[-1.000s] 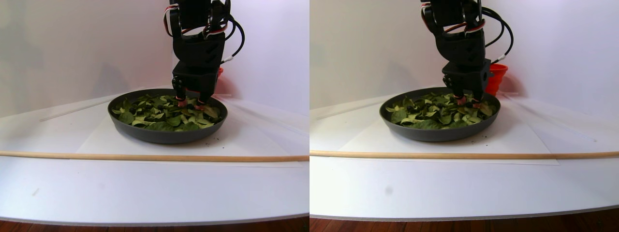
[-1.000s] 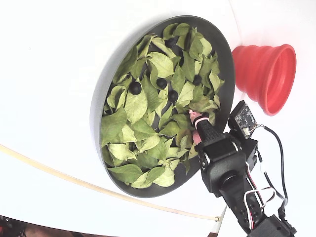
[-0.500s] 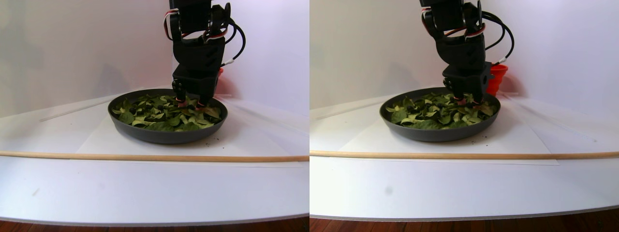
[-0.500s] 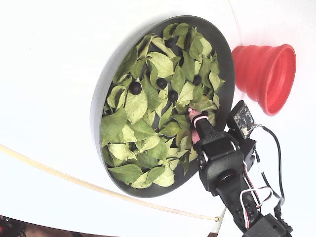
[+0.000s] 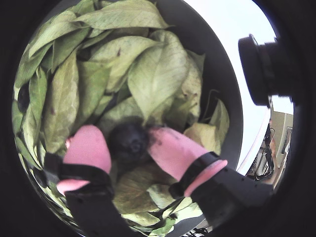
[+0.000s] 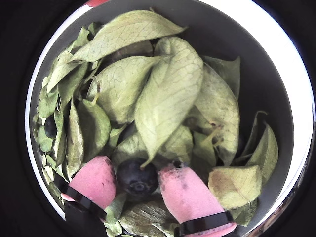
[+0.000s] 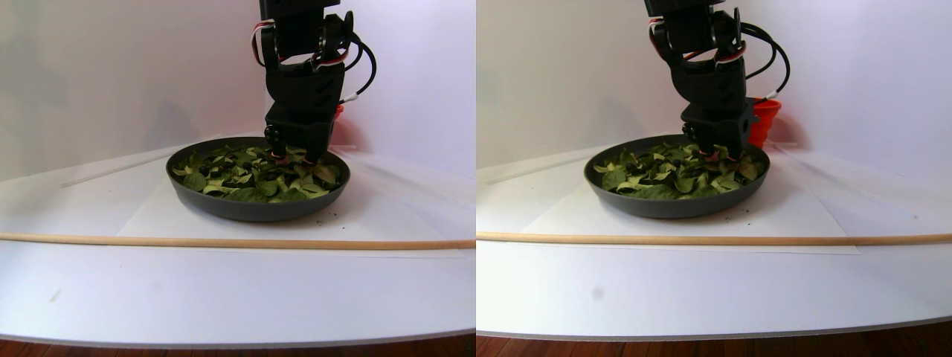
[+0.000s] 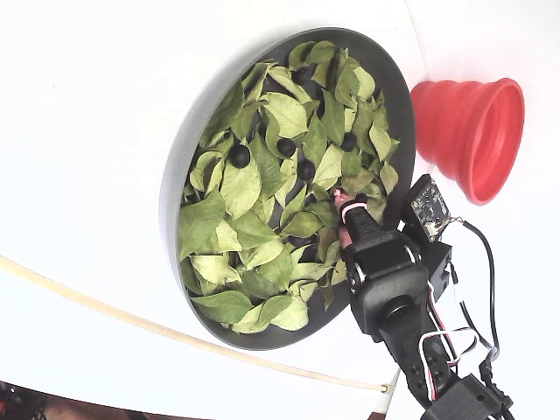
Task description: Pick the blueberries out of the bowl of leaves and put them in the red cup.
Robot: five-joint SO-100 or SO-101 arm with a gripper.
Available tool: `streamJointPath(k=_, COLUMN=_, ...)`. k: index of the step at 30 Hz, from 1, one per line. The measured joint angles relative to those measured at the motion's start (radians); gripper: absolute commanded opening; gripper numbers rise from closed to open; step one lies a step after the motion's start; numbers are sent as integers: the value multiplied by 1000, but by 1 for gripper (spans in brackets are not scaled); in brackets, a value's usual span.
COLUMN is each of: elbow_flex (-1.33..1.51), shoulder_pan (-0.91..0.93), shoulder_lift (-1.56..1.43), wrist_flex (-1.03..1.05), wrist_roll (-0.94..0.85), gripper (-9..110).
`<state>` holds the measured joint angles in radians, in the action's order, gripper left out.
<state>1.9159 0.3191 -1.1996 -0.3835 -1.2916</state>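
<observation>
The white desk [image 8: 79, 105] carries a dark bowl [image 8: 398, 96] heaped with green leaves [image 8: 232, 188], and a red cup [image 8: 468, 131] just beside it, its inside partly visible. The jaws [image 6: 136, 181] sit low among the leaves, narrowed on one blueberry [image 6: 137, 178] that touches both pink fingertips [image 6: 96, 180]. Several blueberries [image 8: 239, 156] still lie in the bowl, so most of the picking seems left.

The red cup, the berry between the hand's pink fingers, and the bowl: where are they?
red cup [image 8: 477, 131], fixed view, ribbed outer wall.
berry [image 6: 137, 179], a wrist view, its dark top.
bowl [image 7: 253, 210], stereo pair view, front outer wall.
</observation>
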Motion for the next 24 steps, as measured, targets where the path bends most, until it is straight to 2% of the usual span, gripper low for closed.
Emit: streamJointPath(k=24, elbow_flex=14, shoulder_pan=0, shoulder_lift=-18, wrist_flex=28, wrist_roll=-43, gripper=10)
